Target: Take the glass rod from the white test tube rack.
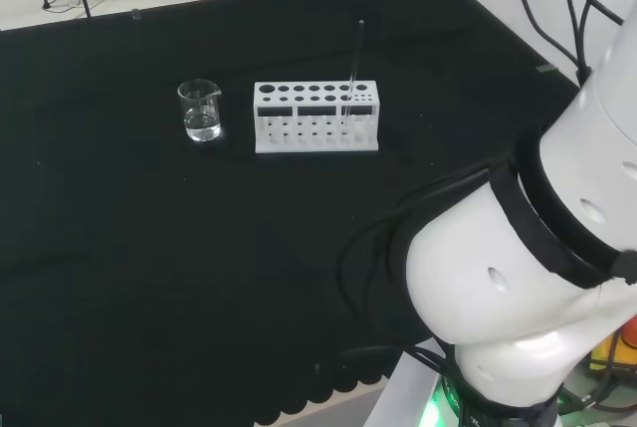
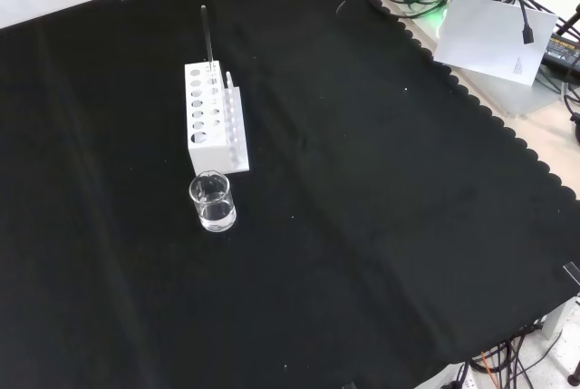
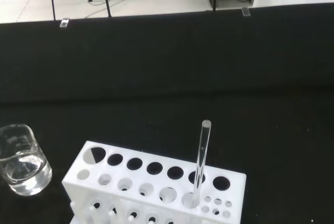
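A white test tube rack (image 1: 316, 116) stands on the black cloth, with a clear glass rod (image 1: 354, 64) upright in a hole near its right end in the head view. In the front view the rack (image 2: 216, 117) runs away from the camera and the rod (image 2: 207, 35) rises from its far end. The wrist view looks down at the rack (image 3: 156, 187) from some way off, and the rod (image 3: 201, 156) stands straight in one of its holes.
A small glass beaker (image 1: 201, 110) with a little clear liquid stands left of the rack in the head view, nearer than the rack (image 2: 213, 201) in the front view. The arm's white links (image 1: 537, 278) bulk large at the head view's right.
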Tool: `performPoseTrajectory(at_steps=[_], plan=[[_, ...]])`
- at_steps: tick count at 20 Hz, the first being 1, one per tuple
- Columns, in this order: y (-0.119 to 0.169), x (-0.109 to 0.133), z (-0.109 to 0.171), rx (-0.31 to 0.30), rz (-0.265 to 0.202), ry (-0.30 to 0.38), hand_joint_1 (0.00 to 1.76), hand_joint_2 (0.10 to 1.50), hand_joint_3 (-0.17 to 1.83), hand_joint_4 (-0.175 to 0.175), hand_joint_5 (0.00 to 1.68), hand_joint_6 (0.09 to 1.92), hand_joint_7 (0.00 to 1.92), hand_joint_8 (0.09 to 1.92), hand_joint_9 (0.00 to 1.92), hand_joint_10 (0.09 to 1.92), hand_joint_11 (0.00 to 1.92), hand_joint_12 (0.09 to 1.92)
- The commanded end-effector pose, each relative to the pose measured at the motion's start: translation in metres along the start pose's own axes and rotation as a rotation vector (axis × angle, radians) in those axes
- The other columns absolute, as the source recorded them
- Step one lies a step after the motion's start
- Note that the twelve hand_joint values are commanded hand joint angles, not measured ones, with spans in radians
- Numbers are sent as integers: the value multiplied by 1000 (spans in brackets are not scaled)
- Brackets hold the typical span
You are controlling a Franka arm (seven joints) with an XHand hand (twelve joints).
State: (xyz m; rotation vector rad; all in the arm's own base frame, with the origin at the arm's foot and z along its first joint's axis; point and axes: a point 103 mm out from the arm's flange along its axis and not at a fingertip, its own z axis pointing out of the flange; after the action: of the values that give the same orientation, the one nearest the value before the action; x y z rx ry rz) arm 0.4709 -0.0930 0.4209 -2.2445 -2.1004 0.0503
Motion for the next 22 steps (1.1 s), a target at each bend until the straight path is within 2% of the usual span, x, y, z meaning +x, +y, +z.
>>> performPoseTrajectory(at_steps=[1,3,7,17,22], plan=[[18,-4,19,1,-11,11,613,878,578,-155,243,87,291,902,413,868,181,1417],[20,-4,24,-10,-28,11,612,880,577,-154,244,87,291,903,413,869,180,1417],[23,-8,33,1,-16,14,608,887,576,-154,245,87,293,904,416,872,179,1418],[32,-12,71,75,11,-8,587,906,572,-154,248,87,309,909,432,880,181,1421],[31,-10,86,94,0,-16,586,913,563,-158,263,87,331,910,486,873,196,1420]])
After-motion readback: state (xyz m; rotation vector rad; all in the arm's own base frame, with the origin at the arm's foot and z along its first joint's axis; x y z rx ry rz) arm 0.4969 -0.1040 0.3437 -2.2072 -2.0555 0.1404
